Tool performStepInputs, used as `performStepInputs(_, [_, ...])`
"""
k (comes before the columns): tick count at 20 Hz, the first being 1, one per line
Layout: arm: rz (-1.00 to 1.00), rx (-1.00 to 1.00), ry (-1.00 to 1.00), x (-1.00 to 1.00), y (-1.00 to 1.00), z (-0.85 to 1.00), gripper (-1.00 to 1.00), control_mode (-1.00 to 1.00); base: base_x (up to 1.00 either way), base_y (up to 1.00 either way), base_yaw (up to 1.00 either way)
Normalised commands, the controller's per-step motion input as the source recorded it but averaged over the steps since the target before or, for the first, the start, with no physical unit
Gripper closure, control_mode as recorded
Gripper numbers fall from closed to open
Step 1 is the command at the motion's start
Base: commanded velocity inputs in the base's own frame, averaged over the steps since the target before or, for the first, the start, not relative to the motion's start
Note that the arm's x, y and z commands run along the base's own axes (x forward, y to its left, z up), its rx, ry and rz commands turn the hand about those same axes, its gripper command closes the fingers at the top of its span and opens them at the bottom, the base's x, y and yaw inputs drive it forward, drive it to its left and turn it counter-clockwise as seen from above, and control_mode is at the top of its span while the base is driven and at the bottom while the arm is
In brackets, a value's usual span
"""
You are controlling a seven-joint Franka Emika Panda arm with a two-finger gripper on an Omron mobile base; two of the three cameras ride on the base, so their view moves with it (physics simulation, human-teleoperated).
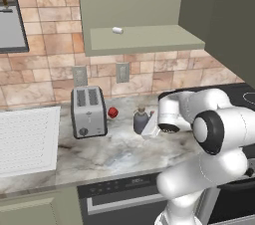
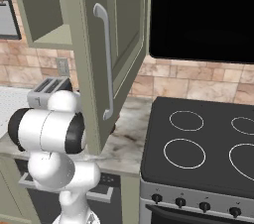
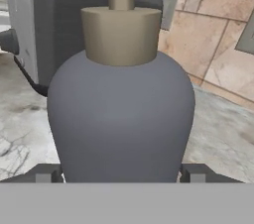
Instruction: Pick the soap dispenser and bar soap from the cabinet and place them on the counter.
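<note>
Standing on the bench (image 1: 114, 152) just right of the toaster (image 1: 88, 111), your soap dispenser (image 3: 121, 119) sits between the pincer's (image 3: 120, 177) apart fingertips, likely rigid, smooth and slippery, so grip its wide belly.

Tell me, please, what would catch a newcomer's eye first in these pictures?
Probably the soap dispenser, a grey-blue bottle looming right in front of the hand camera; it stands upright on the marbled counter between the gripper's open fingers, near the toaster. Next, the open green cabinet above, with a small white cylinder on its shelf, and a red ball beside the toaster.
</note>
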Motion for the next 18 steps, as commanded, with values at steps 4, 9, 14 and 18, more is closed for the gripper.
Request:
performStepInputs(4, [0.02, 0.0, 0.0, 0.0, 0.0, -0.01, 1.0, -1.0, 0.0, 0.0, 0.0])
performStepInputs(9, [0.01, 0.0, 0.0, 0.0, 0.0, 0.0, 1.0, -1.0, 0.0, 0.0, 0.0])
performStepInputs(14, [0.01, 0.0, 0.0, 0.0, 0.02, 0.01, -1.0, -1.0, 0.0, 0.0, 0.0])
performStepInputs(18, [0.0, 0.0, 0.02, -0.03, 0.0, 0.03, -1.0, -1.0, 0.0, 0.0, 0.0])
